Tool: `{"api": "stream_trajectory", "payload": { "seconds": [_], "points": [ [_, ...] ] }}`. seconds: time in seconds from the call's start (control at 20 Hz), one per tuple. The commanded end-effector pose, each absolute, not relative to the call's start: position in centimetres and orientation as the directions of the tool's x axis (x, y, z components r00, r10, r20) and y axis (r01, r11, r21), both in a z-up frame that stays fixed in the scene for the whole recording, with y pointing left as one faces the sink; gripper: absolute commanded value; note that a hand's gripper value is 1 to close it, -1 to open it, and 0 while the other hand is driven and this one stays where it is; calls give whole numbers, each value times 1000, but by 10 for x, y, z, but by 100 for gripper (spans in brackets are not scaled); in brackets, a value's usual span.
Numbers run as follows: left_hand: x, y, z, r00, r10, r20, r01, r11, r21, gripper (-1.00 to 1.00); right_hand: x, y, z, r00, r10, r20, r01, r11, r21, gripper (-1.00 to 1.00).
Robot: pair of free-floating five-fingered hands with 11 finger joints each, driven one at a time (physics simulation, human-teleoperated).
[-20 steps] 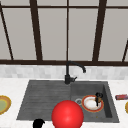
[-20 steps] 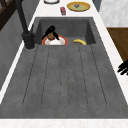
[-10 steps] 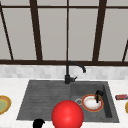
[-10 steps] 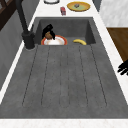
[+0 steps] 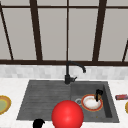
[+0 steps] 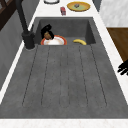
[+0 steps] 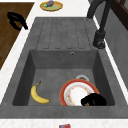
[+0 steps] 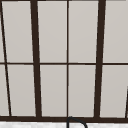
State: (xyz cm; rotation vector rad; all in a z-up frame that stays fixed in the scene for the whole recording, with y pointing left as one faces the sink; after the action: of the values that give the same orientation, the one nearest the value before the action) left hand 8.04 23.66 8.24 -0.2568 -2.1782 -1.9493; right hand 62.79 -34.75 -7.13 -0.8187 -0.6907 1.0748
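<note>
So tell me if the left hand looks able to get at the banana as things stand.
Probably yes. The left hand hangs off the counter's front edge by the drainboard, and the banana lies bare on the basin floor, apart from the plate. The right hand is at the plate's far side, out of the way.

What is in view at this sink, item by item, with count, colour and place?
Plate: one, white with a red-orange rim, on the basin floor near the drain.
Banana: one, yellow, on the basin floor, apart from the plate.
Faucet: one, black, behind the sink.
Sink: one, dark grey, ribbed drainboard on its left, basin on its right.
Red ball: one, at the front edge in the front view.
Yellow dishes: two, one on the counter at each end of the sink.
Small red object: one, on the counter right of the basin.
Window: dark frame, pale panes, above the sink.
Right hand: black, curled at the plate's rim.
Left hand: black, in the air off the counter's front edge.
</note>
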Motion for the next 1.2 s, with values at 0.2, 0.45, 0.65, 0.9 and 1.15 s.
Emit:
{"api": "stream_trajectory", "payload": {
  "seconds": [0.2, 0.45, 0.65, 0.9, 1.15],
  "points": [
    [80, 237, 82, -963, -8, 268, 265, 112, 958, 0, 625, -347, -46, 335, 939, 77, -454, 232, -860, 100],
    [80, 237, 82, -963, -8, 268, 265, 112, 958, 0, 606, -344, -20, 314, 948, 42, -516, 208, -831, 100],
    [80, 237, 82, -963, -8, 268, 265, 112, 958, 0, 595, -331, -29, 343, 939, 18, -513, 203, -834, 100],
    [80, 237, 82, -963, -8, 268, 265, 112, 958, 0, 567, -321, -53, 374, 927, 22, -287, 138, -948, 100],
    [80, 237, 82, -963, -8, 268, 265, 112, 958, 0, 550, -305, -64, 395, 918, 25, -176, 103, -979, 100]
  ]
}}
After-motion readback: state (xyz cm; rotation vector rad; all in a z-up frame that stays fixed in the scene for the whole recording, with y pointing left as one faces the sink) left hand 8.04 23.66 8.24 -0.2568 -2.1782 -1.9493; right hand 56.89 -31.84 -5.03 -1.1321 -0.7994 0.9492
